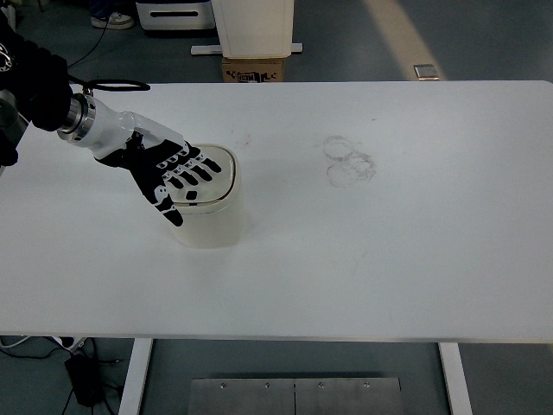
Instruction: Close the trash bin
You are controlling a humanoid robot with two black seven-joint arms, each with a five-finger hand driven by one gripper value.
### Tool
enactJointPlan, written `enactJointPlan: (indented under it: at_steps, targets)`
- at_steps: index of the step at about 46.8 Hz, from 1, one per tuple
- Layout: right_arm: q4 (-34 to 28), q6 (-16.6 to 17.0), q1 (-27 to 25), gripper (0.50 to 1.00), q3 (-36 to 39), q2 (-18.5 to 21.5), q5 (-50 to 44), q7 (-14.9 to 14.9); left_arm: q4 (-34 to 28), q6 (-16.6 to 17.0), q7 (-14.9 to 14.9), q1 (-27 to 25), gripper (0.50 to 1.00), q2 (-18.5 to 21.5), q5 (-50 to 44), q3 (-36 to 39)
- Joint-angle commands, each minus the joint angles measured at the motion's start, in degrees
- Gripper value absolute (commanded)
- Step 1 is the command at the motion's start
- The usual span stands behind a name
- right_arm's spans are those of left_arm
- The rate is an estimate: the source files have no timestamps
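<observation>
A small cream trash bin (210, 220) stands upright on the left half of the white table (389, 251). Its lid (219, 170) lies flat and level on top, shut. My left hand (175, 173) comes in from the upper left and rests flat on the lid's left part, fingers spread and holding nothing. The thumb hangs down over the bin's left side. The right arm is out of view.
Faint grey ring marks (348, 160) stain the table right of the bin. Beyond the far edge stand a cardboard box (255, 68) and a white unit (252, 26) on the floor. A black cable (112, 85) lies near the far left edge.
</observation>
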Motion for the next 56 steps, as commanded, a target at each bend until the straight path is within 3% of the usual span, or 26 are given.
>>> enactJointPlan:
  at_steps: [1,56]
  targets:
    - [0.0,0.0,0.0,0.991,0.0,0.0,0.0,0.0,0.0,0.0,0.0,0.2,1.0,0.0,0.0,0.0]
    - [0.0,0.0,0.0,0.991,-0.1,0.0,0.0,0.1,0.1,0.0,0.0,1.1,1.0,0.3,0.0,-0.2]
